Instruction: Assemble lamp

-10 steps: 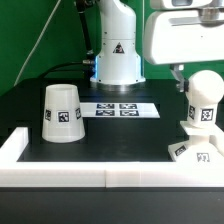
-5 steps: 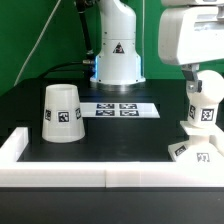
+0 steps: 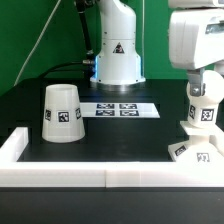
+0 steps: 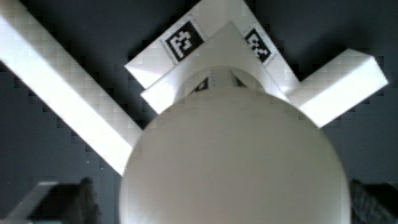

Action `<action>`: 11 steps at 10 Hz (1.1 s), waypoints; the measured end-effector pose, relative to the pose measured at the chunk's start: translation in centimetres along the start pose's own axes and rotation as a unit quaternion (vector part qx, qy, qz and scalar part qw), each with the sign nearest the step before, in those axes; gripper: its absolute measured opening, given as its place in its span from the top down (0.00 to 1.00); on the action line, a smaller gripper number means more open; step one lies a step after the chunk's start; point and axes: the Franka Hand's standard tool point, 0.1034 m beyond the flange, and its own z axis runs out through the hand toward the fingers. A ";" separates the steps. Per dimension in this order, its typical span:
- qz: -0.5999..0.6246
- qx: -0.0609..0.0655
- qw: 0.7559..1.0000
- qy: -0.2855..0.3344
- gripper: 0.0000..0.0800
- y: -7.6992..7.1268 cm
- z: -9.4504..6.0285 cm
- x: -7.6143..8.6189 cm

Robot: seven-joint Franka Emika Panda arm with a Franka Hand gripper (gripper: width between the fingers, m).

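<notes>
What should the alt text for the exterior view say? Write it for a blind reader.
The hand is at the top of the bulb, which stands on the base at the exterior view's right. The shade sits wide end down at the left, with the marker board between them on the dark table.

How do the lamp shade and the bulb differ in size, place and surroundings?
The shade is clearly larger and wider than the bulb. The shade stands alone on the dark table at the exterior view's left; the bulb stands on the square base at the right. The gripper hangs just over the bulb, well away from the shade. Both are white with black-and-white tags.
</notes>
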 end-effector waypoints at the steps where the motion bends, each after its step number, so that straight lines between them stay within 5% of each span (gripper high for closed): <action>1: 0.001 0.001 1.000 -0.001 0.16 0.0 0.1 -0.1; 2: 0.001 0.000 1.000 0.000 0.28 0.1 0.0 -0.1; 6: 0.023 0.000 1.000 0.001 0.28 0.1 0.1 -0.1; 11: 0.292 0.001 0.956 0.008 0.28 0.4 0.1 -0.3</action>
